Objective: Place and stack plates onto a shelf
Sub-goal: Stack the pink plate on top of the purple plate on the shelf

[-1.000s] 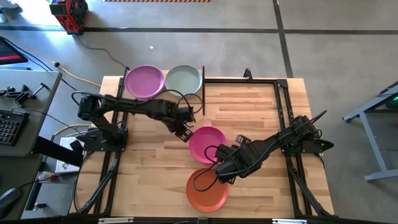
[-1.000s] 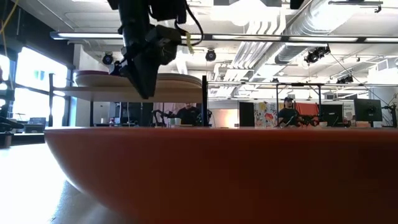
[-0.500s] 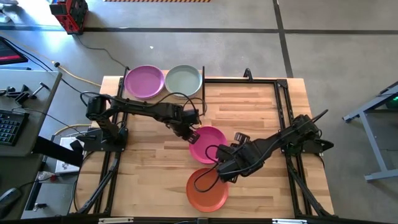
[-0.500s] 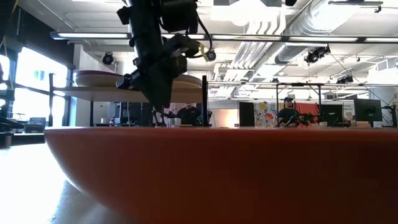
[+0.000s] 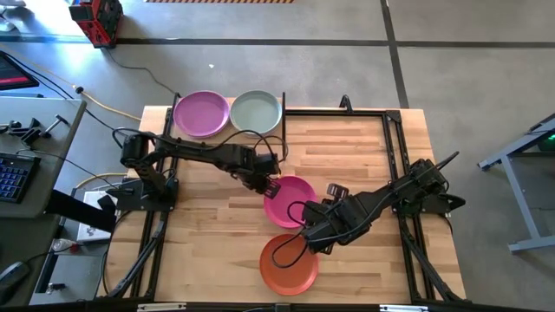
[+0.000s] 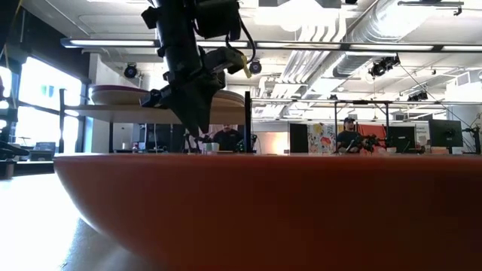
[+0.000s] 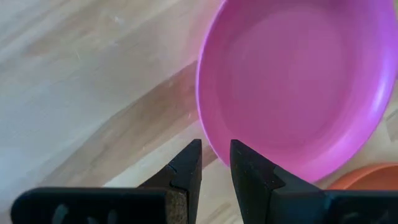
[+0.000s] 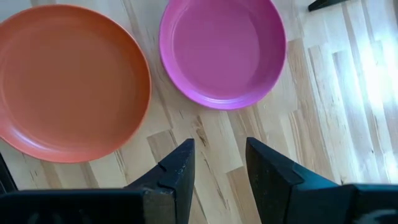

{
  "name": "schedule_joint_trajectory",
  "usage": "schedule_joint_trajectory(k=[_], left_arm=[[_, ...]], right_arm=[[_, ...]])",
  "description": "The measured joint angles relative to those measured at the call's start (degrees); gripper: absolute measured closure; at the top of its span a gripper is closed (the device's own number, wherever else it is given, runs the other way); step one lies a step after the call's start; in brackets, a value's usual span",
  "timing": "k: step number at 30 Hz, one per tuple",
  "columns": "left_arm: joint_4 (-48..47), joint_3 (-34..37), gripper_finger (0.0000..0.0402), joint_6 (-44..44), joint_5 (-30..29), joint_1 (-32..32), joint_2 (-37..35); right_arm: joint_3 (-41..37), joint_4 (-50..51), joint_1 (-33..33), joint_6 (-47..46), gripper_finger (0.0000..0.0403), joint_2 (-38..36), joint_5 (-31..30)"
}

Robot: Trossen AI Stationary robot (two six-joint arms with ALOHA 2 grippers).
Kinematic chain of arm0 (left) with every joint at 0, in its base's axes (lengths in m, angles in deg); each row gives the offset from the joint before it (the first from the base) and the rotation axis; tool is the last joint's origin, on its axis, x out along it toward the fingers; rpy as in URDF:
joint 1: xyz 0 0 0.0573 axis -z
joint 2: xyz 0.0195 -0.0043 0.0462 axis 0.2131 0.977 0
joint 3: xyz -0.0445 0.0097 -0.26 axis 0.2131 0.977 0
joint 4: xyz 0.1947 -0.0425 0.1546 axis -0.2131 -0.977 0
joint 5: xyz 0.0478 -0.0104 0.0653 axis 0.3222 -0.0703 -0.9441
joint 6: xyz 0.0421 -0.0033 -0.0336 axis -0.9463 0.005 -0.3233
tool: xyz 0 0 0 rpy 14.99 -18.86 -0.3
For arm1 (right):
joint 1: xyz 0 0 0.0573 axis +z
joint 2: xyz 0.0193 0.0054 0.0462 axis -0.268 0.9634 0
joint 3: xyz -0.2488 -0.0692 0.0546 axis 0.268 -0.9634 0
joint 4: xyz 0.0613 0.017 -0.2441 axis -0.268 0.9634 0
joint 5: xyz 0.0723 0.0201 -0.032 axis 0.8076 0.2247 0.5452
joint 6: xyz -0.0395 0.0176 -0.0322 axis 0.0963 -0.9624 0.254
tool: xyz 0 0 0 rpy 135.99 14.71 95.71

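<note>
Fingers of the left gripper [image 7: 215, 163] stand narrowly parted, empty, over slatted wooden tabletop [image 7: 81, 93] beside the glossless magenta plate [image 7: 292, 81].

Grey concrete floor [image 5: 286, 69] crossed by dark seam lines surrounds the slatted wooden table [image 5: 347, 156]. A red machine [image 5: 97, 19] stands on the floor beyond the table's far left corner. A grey desk [image 5: 39, 147] carrying a keyboard [image 5: 12, 178] lies off the table's left edge; a grey metal frame [image 5: 520, 156] lies off its right edge. Across the table: bright window [image 6: 34, 105] at left, white ceiling ducts [image 6: 392, 30] and strip lights [image 6: 301, 47] overhead, dark monitors [image 6: 444, 134] at right, two seated persons [image 6: 350, 135] behind.
</note>
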Motion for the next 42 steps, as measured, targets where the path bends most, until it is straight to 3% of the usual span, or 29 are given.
schedule_joint_trajectory(k=[9, 42], left_arm=[[0.6, 0.1, 0.0329, 2.3, -2.0, 2.5, 2.2], [3.7, 0.1, 0.0329, 4.6, -1.5, 2.0, 8.3]], right_arm=[[0.0, 0.0, 0.0, 0.0, 0.0284, 0.0, 0.0], [0.0, 0.0, 1.1, 0.0, 0.0284, 0.0, 0.8]])
